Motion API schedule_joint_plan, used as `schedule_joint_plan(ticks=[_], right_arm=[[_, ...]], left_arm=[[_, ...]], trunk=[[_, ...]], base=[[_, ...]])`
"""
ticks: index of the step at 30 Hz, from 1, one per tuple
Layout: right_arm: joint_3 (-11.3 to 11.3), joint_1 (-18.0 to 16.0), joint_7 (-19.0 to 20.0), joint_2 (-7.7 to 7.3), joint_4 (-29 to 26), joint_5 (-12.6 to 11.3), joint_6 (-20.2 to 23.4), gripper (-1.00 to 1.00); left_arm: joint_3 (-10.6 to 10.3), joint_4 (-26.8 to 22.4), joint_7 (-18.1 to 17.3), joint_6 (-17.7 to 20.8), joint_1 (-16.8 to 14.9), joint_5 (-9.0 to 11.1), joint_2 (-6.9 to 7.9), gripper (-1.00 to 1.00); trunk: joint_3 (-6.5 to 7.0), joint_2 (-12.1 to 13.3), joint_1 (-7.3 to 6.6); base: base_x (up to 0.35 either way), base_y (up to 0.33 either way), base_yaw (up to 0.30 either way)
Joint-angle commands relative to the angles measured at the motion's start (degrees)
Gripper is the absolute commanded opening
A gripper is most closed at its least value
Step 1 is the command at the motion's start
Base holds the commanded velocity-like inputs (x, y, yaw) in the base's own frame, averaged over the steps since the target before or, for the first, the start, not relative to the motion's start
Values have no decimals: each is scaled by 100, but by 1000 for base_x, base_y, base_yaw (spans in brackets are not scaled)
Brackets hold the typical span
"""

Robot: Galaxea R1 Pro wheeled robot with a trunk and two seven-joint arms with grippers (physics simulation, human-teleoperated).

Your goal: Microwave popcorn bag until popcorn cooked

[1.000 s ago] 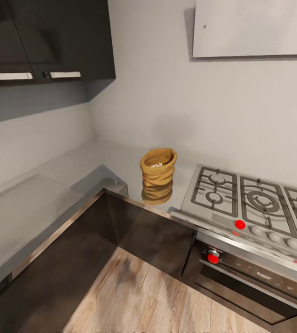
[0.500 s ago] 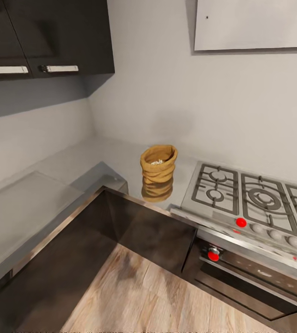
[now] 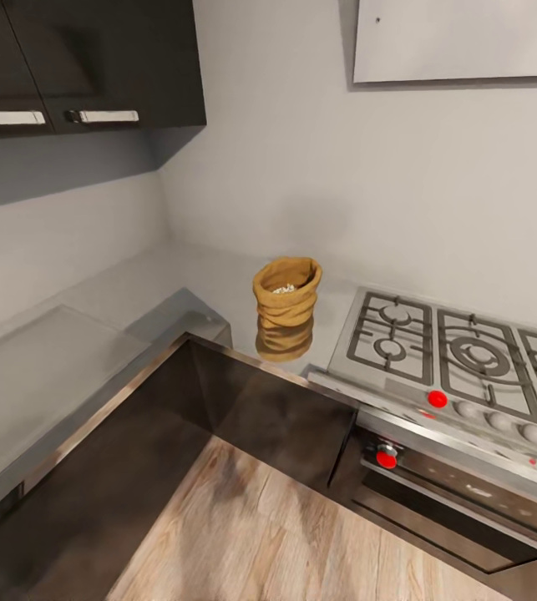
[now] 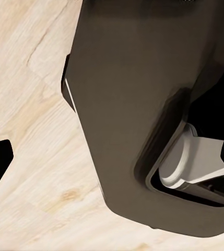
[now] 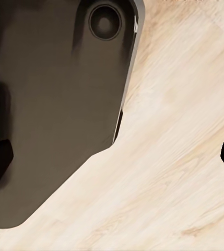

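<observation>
The small tan-brown wrinkled popcorn bag [image 3: 286, 293] stands upright on the grey glossy countertop [image 3: 93, 334] beside the steel gas hob [image 3: 456, 355], so approach seems underway; reaching comes next, and neither gripper's opening can be told.

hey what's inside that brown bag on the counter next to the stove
Through the open top of the bag a small patch of pale greyish grains shows. The bag's walls hide how deep they go. It stands upright on the grey counter, beside the stove.
</observation>
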Motion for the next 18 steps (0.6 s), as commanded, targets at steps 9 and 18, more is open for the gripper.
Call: schedule_joint_plan(ticks=[9, 18], right_arm=[[-37, -5, 13, -7, 15, 31, -14, 100], [-47, -5, 79, -1, -70, 43, 11, 100]], left_arm=[[11, 5, 16, 10, -2, 40, -5, 100], [22, 1, 29, -30, -2, 49, -18, 100]], trunk=[[-6, -5, 1], [-6, -5, 1]], base=[[0, 0, 0], [-253, 0, 0]])
